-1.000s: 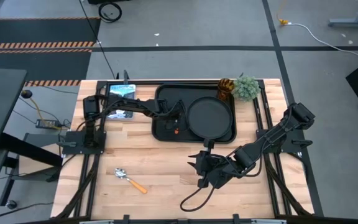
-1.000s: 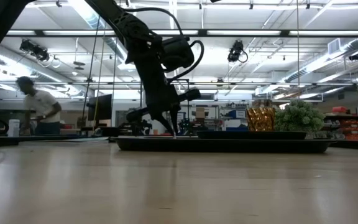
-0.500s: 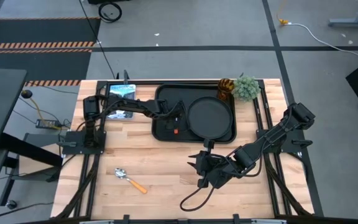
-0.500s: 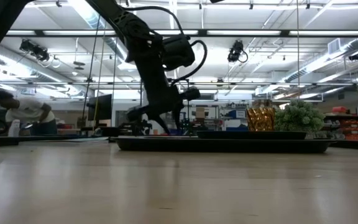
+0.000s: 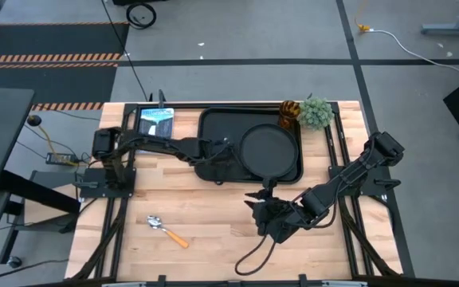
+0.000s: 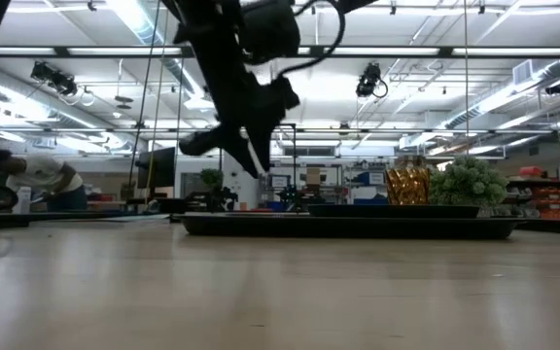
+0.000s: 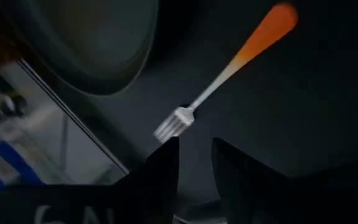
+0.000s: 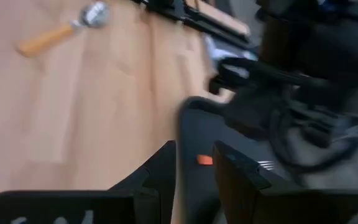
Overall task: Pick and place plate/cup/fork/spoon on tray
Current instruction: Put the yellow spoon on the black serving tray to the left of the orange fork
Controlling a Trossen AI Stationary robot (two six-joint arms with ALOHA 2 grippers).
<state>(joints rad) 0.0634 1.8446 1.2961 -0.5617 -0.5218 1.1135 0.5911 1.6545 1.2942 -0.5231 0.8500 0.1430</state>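
Observation:
The black tray (image 5: 213, 127) lies at the table's far middle, and the round black plate (image 5: 268, 151) rests on its right half. The fork (image 7: 229, 68) lies flat on the tray floor (image 7: 303, 112) beside the plate (image 7: 92, 43); in the high view my left arm hides it. My left gripper (image 5: 216, 165) hovers open above the tray's near-left part, clear of the fork (image 6: 224, 156). The amber cup (image 5: 289, 112) stands in the tray's far right corner. The spoon (image 5: 166, 231) lies on the table at the near left. My right gripper (image 5: 255, 209) hangs open and empty just near of the tray.
A fuzzy green plant (image 5: 315, 113) stands right of the cup. A small blue-white picture panel (image 5: 155, 119) lies left of the tray. A cable loops in the air from my right gripper. A person shows in the room beyond the table (image 6: 37, 180).
My left gripper has risen from the tray floor and drawn back a little toward the table's near-left, leaving the fork lying on the tray. My right gripper has shifted slightly toward the tray.

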